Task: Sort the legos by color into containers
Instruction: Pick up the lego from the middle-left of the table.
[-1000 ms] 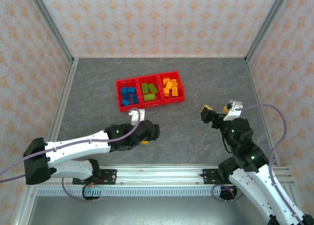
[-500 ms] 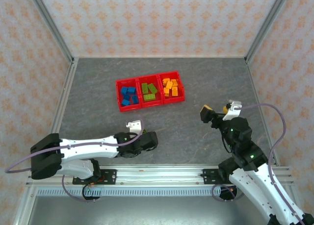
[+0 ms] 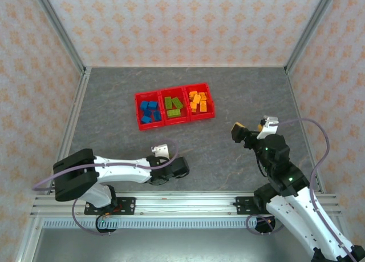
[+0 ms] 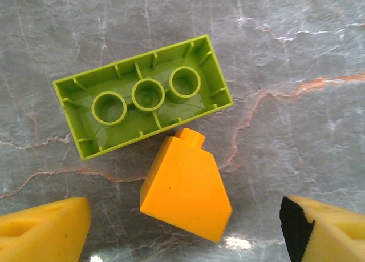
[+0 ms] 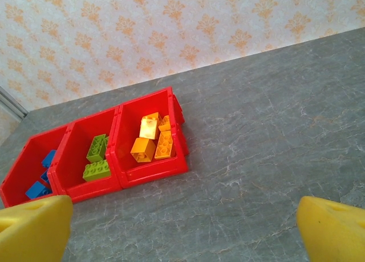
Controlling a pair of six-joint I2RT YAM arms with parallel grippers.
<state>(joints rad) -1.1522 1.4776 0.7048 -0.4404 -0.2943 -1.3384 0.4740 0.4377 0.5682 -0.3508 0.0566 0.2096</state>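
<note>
Looking at the red containers [image 3: 166, 124], most legos [image 3: 198, 101] already sit sorted inside. Right gripper [image 5: 182, 233] hangs spread and empty, off the containers' front right. Left gripper [image 4: 182, 233], well in front of the containers, is spread around an orange brick [image 4: 185, 196] touching an upturned green brick [image 4: 142, 96], presumably lining up a grab.

Red bins [image 5: 154, 172]; blue bricks [image 3: 149, 112], lime-green brick [image 4: 142, 96], orange brick [image 4: 185, 188]; grey veined tabletop [image 4: 296, 56]; peach floral wallpaper [image 5: 171, 28]; yellow fingers [image 4: 43, 230].

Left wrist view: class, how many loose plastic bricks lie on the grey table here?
2. A lime green rectangular plastic brick lies underside up; an orange-yellow sloped plastic brick sits just beside it, lower in view. Others may lie outside the frame.
</note>
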